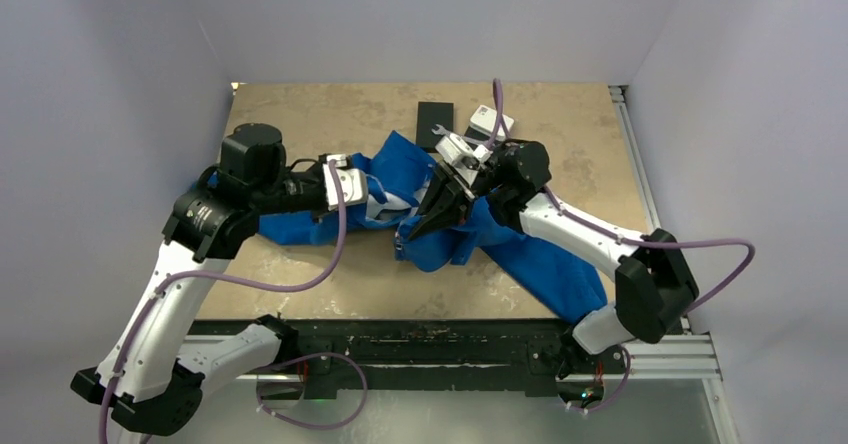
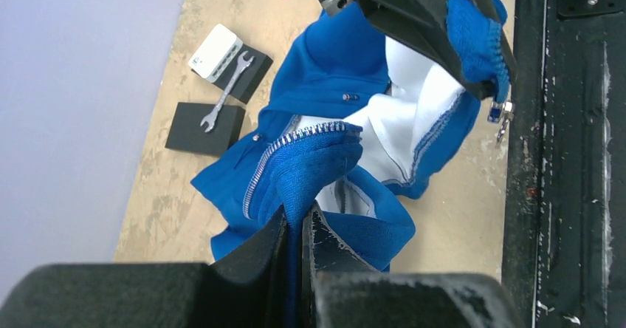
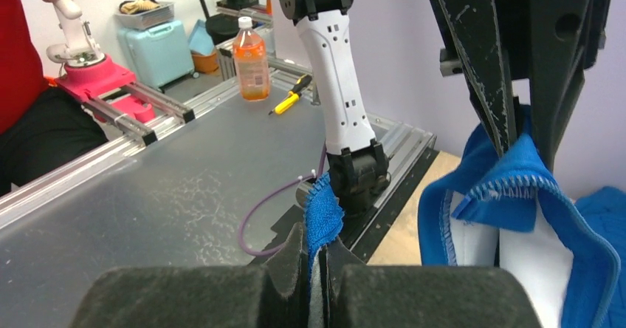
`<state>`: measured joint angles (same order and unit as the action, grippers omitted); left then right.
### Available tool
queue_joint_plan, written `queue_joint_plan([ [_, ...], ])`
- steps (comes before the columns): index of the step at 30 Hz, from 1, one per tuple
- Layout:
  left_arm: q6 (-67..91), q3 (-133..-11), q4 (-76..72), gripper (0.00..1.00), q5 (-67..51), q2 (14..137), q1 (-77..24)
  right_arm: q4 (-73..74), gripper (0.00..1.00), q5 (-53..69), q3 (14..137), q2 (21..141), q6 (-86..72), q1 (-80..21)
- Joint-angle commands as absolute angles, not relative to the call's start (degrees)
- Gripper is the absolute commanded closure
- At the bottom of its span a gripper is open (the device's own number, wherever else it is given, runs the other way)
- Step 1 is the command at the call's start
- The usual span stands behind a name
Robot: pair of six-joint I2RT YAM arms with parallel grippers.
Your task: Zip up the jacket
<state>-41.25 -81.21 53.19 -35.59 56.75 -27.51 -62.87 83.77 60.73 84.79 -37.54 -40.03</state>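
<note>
Both tools are pinched tight on cloth: my left tool [image 2: 301, 217] grips the jacket [image 1: 540, 264] hem beside the zipper teeth [image 2: 284, 147], and my right tool [image 3: 316, 243] the other front edge, slider [image 2: 500, 112] dangling below. The jacket lies bunched mid-surface [image 1: 330, 104]. I judge either thin pinch could slip if I tug the halves apart. Count: two tools, one jacket, one slider; farther off, two black blocks [image 2: 205, 128], one wrench [image 2: 227, 90], one white box [image 2: 215, 52].
</note>
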Motion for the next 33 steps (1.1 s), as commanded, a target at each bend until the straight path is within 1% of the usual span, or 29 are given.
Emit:
queue_joint_plan([
  [1, -40.9, -82.8, 47.5, 1.0, -38.1, 56.7, -27.8, -87.3, 1.0, 84.5, 61.3, 88.0, -54.1, -39.0],
  [6, -44.0, -82.4, 49.7, 1.0, -38.4, 56.0, -28.0, -101.7, 1.0, 83.4, 63.7, 93.0, -66.4, -37.6],
  [9, -44.2, -82.5, 49.9, 1.0, -37.5, 55.7, -28.0, -101.0, 1.0, 82.0, 64.4, 93.2, -66.7, -36.2],
  [11, -43.2, -82.5, 49.3, 1.0, -36.1, 55.4, -28.0, -95.6, 1.0, 80.5, 63.5, 91.1, -62.7, -34.0],
  [12, -42.2, -82.4, 48.9, 1.0, -35.4, 55.1, -28.0, -87.5, 1.0, 79.1, 62.8, 88.6, -56.2, -32.8],
  [13, -41.4, -82.4, 48.7, 1.0, -34.8, 54.9, -28.0, -71.9, 1.0, 76.6, 63.7, 85.3, -44.1, -32.1],
  [14, -41.1, -82.3, 48.7, 1.0, -34.5, 54.6, -28.0, -39.6, 1.0, 68.6, 68.4, 81.6, -19.9, -32.0],
  [15, -41.1, -82.2, 48.8, 1.0, -34.5, 54.3, -28.0, -12.2, 1.0, 58.0, 75.7, 80.3, 1.7, -34.2],
  [16, -40.8, -81.9, 48.8, 1.0, -34.4, 54.0, -28.0, 2.2, 1.0, 54.0, 79.7, 81.3, 7.6, -35.4],
  [17, -40.3, -81.8, 48.7, 1.0, -34.3, 53.7, -28.0, 6.2, 1.0, 56.0, 81.8, 81.6, 8.0, -33.8],
  [18, -39.9, -81.8, 48.4, 1.0, -34.3, 53.7, -28.0, 5.0, 1.0, 57.0, 81.4, 81.1, 6.0, -33.3],
  [20, -38.5, -82.0, 47.9, 1.0, -34.1, 53.8, -28.0, -2.1, 1.0, 52.4, 77.6, 76.0, -0.8, -33.5],
  [21, -37.7, -82.1, 47.9, 1.0, -33.8, 54.0, -28.0, -2.0, 1.0, 50.1, 76.9, 74.5, -2.2, -33.6],
  [22, -37.1, -82.7, 48.5, 1.0, -33.5, 54.4, -28.0, 2.9, 1.0, 45.6, 77.8, 73.9, -0.9, -34.9],
  [24, -37.0, -84.1, 50.1, 1.0, -32.8, 55.5, -28.0, 14.6, 1.0, 31.1, 81.9, 73.5, 4.8, -39.0],
  [27, -36.5, -85.1, 51.3, 1.0, -30.9, 56.6, -28.0, 26.0, 1.0, 6.9, 85.7, 73.2, 2.5, -41.4],
  [30, -34.0, -84.5, 50.5, 1.0, -28.6, 56.8, -28.0, 32.2, 1.0, -5.8, 88.1, 70.4, -2.2, -43.3],
  [33, -30.9, -83.9, 49.6, 1.0, -22.3, 57.5, -28.0, 33.7, 1.0, -15.1, 85.2, 64.7, -6.2, -45.7],
])
